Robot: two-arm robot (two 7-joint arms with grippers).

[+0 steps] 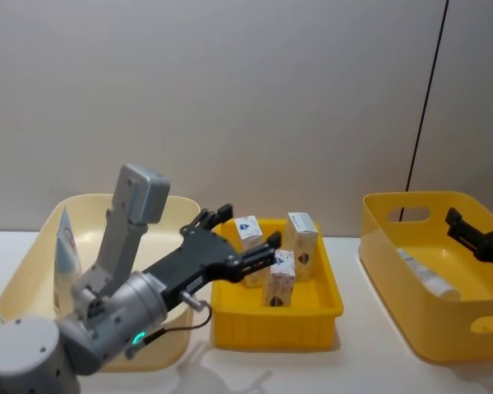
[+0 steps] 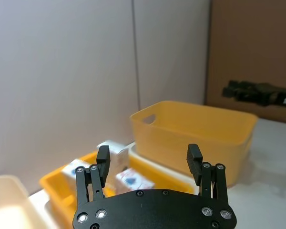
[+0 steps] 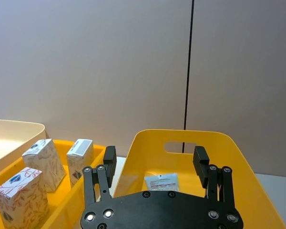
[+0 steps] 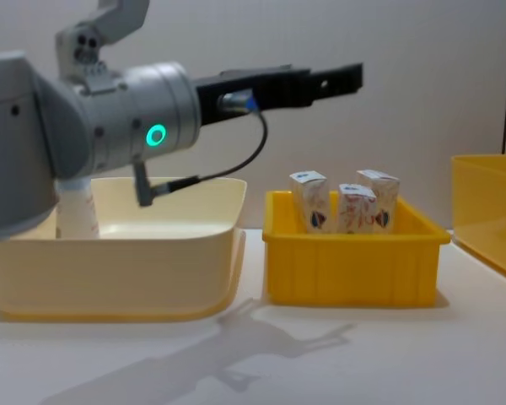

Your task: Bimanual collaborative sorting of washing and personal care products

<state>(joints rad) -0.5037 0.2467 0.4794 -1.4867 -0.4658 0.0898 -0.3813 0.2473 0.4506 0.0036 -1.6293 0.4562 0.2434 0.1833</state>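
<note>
Three small white cartons (image 1: 301, 235) with blue emblems stand upright in the small yellow bin (image 1: 271, 324) at the centre, also seen from the side (image 4: 344, 207). My left gripper (image 1: 245, 236) hovers open above that bin's left part, nothing between its fingers (image 2: 103, 161). In the chest view it reaches across high above the cartons (image 4: 341, 80). A pale-blue tube (image 1: 66, 246) stands in the cream bin (image 1: 33, 271) on the left. Another tube (image 1: 427, 275) lies in the large yellow bin (image 1: 378, 246) on the right. My right gripper (image 3: 155, 160) hangs open over that bin, above the tube (image 3: 162, 182).
The three bins stand in a row on the white table (image 1: 353, 361), close to a plain wall. Bare table lies in front of the bins. A narrow gap separates the small yellow bin from the large one.
</note>
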